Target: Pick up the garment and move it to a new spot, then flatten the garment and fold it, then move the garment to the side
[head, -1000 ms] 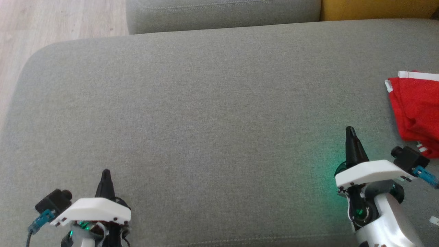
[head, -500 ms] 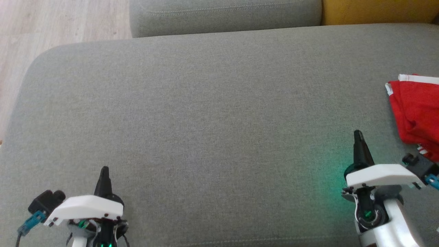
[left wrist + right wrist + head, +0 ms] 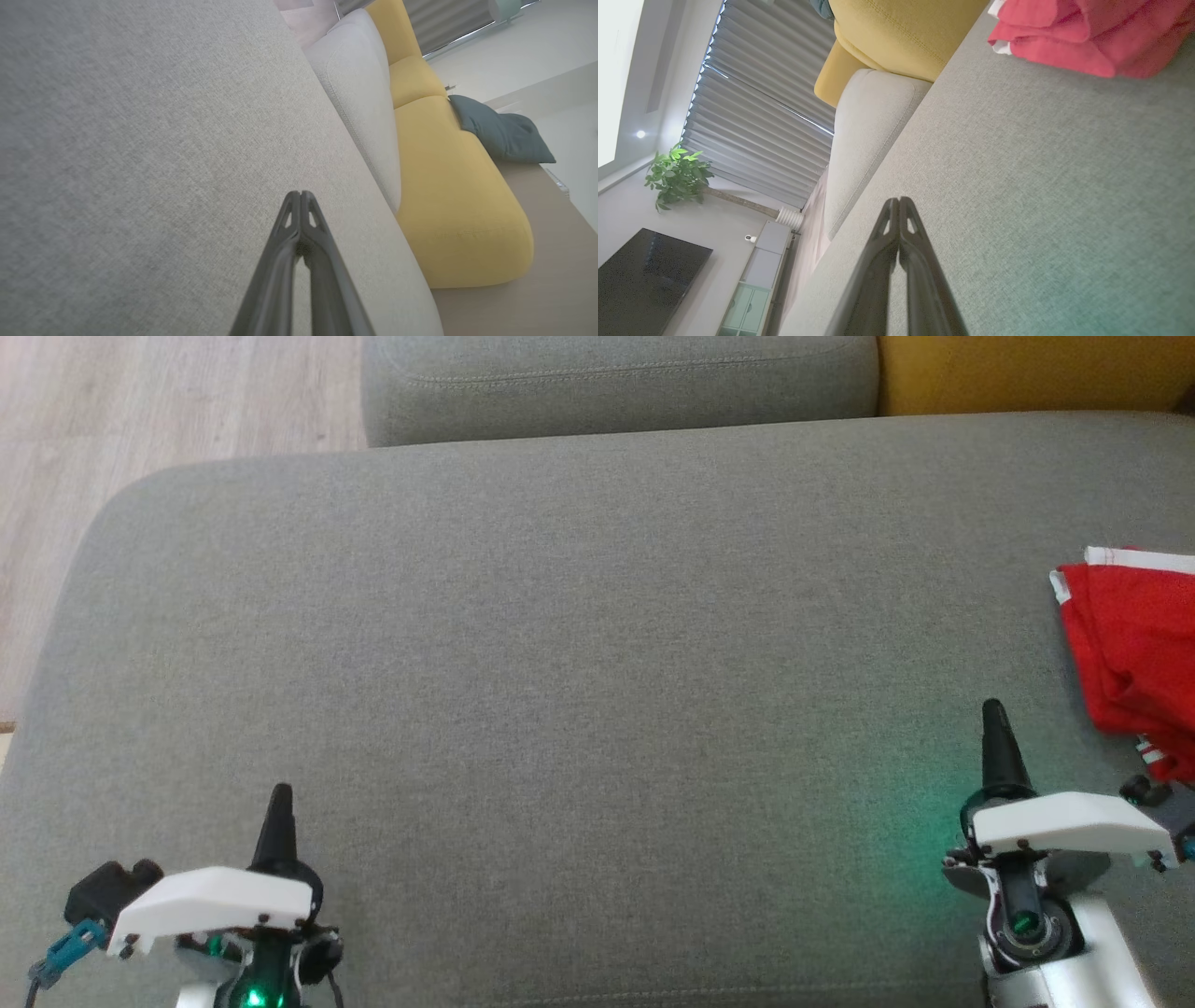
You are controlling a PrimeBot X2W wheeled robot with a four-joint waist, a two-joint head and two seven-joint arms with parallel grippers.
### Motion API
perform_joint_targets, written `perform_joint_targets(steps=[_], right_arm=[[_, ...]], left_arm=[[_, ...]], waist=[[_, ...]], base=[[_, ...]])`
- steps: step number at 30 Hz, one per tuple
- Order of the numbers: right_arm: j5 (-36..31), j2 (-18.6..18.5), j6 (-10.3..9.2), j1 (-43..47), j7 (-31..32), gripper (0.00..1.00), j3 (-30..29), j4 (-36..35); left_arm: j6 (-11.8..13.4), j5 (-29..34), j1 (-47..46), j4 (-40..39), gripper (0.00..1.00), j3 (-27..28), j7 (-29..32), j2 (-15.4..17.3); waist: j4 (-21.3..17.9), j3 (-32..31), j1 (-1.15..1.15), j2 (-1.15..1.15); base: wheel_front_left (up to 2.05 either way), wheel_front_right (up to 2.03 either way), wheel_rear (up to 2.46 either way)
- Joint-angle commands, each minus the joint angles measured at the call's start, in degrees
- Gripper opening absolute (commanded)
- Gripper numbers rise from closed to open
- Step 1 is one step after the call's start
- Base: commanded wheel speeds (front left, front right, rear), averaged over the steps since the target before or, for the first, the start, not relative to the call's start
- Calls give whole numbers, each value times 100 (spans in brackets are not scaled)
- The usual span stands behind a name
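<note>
Left gripper [image 3: 280, 791] and right gripper [image 3: 994, 707], jaws pressed together, empty; garment [image 3: 1134, 644] lies right of right jaws; any retreat should avoid snagging it.

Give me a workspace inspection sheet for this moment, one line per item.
surface: grey sofa seat, flat fabric, green glow near the right arm.
job's things: red garment with white trim, in a folded stack at the seat's right side, partly cut off by the head view's edge.
clutter: nothing seen.
pincers: left pincer shut, empty, over the near left of the seat; right pincer shut, empty, close to the garment but apart from it.
cables: blue plug by the left pincer's base.
surroundings: grey back cushion, yellow cushion, wood floor, blinds, plant, dark screen.
</note>
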Motion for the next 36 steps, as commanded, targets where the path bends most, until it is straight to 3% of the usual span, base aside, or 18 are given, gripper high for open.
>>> perform_joint_targets(steps=[1,36], right_arm=[[217,-1,14,-116,67,0,15,-268],[2448,14,19,270,631,0,-353,-937]], left_arm=[[-85,-192,-269,-229,0,151,62,82],[-534,-2295,-334,-437,0,473,636,114]], waist=[[6,-11,0,0],[98,-208,0,0]], base=[[0,0,0],[0,0,0]])
